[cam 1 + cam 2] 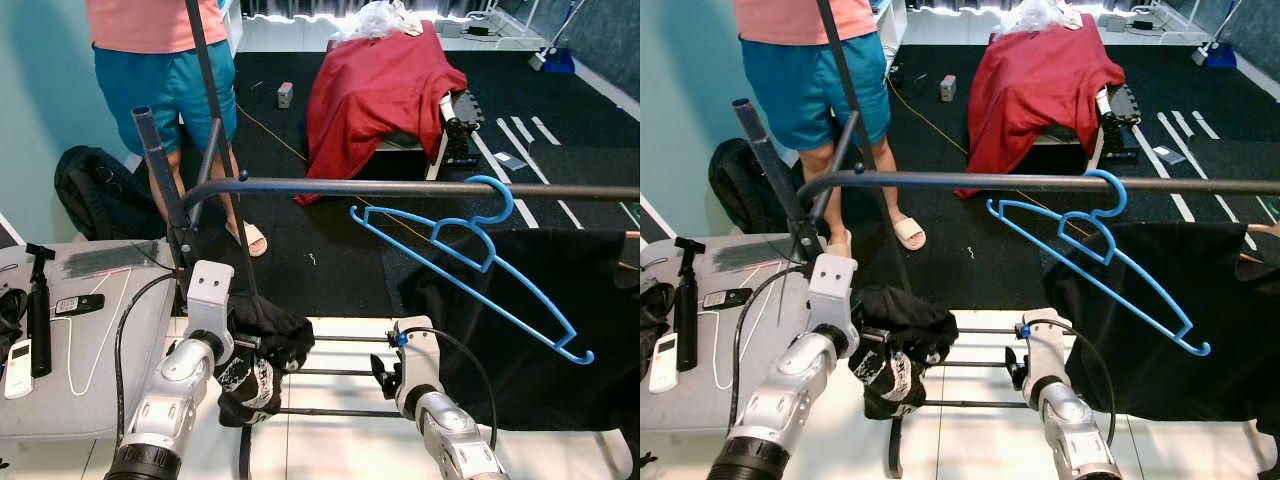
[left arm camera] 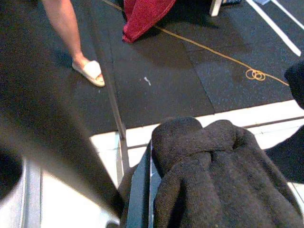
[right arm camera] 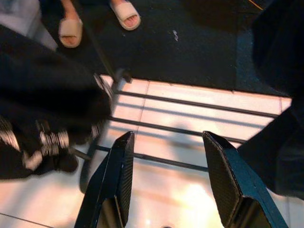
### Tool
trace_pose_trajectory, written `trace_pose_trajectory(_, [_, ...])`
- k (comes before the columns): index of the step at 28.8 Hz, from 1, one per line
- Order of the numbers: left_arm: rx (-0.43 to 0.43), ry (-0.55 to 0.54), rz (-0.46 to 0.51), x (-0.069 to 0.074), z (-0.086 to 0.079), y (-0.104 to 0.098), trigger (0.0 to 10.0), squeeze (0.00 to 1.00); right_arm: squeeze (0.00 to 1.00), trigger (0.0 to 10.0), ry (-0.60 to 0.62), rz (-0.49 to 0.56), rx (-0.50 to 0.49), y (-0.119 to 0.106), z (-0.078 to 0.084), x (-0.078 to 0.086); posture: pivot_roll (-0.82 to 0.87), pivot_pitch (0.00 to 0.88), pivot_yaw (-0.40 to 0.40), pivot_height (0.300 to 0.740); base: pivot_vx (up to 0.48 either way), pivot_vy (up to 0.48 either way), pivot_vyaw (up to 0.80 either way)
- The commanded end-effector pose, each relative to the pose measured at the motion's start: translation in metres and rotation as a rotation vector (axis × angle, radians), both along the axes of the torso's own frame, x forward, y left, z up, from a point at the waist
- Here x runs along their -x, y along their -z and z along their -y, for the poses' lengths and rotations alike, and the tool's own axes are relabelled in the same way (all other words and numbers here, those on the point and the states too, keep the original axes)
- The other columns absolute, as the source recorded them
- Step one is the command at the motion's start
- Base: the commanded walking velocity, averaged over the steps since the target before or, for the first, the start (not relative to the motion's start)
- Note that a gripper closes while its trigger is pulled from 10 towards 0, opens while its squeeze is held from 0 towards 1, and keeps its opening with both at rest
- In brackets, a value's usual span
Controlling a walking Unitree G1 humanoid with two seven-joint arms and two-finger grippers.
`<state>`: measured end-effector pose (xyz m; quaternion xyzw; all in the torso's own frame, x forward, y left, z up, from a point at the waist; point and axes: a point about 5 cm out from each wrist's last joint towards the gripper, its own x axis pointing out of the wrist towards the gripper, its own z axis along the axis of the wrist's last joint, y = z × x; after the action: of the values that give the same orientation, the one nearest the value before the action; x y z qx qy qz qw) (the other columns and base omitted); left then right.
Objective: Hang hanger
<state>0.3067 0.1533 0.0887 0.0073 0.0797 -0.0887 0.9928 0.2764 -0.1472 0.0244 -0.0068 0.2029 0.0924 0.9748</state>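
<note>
R gripper (image 3: 166, 180) fingers released, spread apart w/ nothing between, low over the rack's lower bars (image 3: 190, 103) above the pale floor; L gripper (image 2: 142, 190) fingers grasp a dark garment (image 1: 262, 350) bunched w/ black-white fabric at approx 7 o'clock of the scene. Blue hanger (image 1: 470, 262) hangs by its hook on the dark rail (image 1: 400, 188) at approx 3 o'clock, tilted down to the right, next to black cloth (image 1: 520, 330) draped below; person (image 1: 165, 60) in teal shorts stands at 11 o'clock.
</note>
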Motion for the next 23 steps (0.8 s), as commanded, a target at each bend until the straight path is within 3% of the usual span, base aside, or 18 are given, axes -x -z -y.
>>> trace_pose_trajectory(1, [0.007, -0.008, -0.008, 0.001, -0.004, 0.001, 10.0, 0.0, 0.0, 10.0, 0.002, 0.009, -0.016, 0.0, -0.002, 0.003, -0.1, 0.144, 0.004, 0.74, 0.0, 0.0, 0.0])
trace_pose_trajectory(9, [-0.009, 0.006, -0.052, 0.006, -0.009, 0.011, 10.0, 0.0, 0.0, 10.0, 0.016, 0.0, -0.012, -0.001, -0.005, 0.002, -0.1, 0.147, 0.002, 0.74, 0.0, 0.0, 0.0])
trace_pose_trajectory(15, [0.014, -0.034, -0.095, 0.012, -0.026, 0.02, 10.0, 0.0, 0.0, 10.0, 0.011, -0.02, -0.025, -0.001, -0.004, 0.001, -0.09, 0.15, -0.001, 0.74, 0.0, 0.0, 0.0])
trace_pose_trajectory(23, [0.053, -0.031, -0.091, 0.011, -0.02, 0.016, 10.0, 0.0, 0.0, 10.0, 0.011, -0.01, -0.035, -0.005, -0.003, -0.003, -0.09, 0.148, -0.003, 0.74, -0.096, 0.0, 0.0])
